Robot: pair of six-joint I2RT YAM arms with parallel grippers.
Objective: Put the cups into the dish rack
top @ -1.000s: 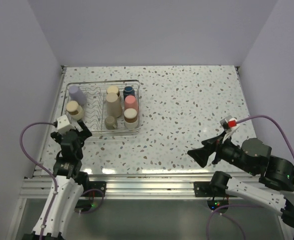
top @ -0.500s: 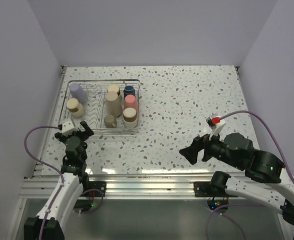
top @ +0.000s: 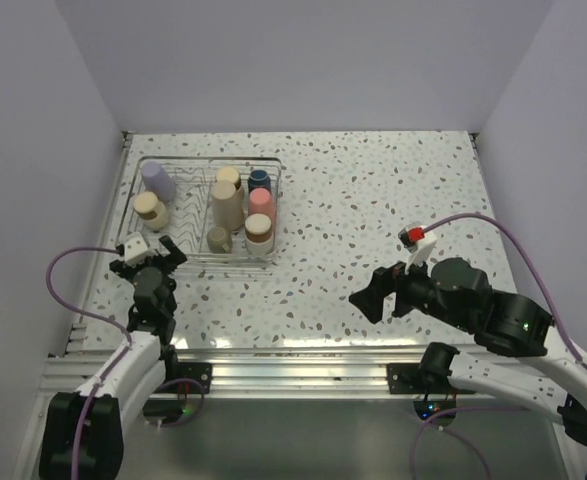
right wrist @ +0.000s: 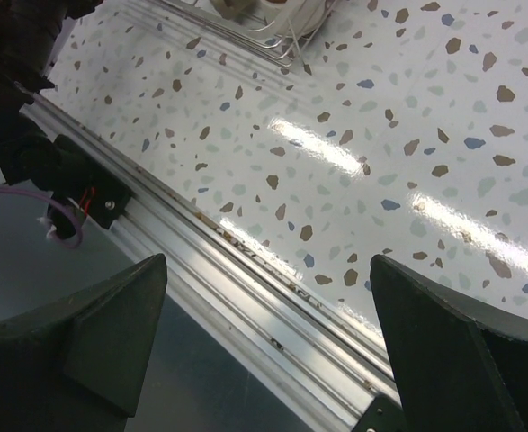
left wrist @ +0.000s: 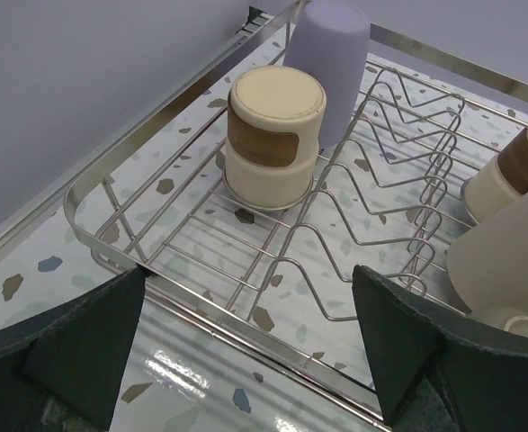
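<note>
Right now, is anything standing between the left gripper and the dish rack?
Nothing visible does. The left gripper hangs open, facing the near rim of the dish rack, and only a strip of bare speckled table lies between them.

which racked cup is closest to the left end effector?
The cream cup with the brown band in the left section of the dish rack, in front of the lavender tumbler; other cups stand beyond the prongs.

No readable text, labels, brands or numbers on anything in view
</note>
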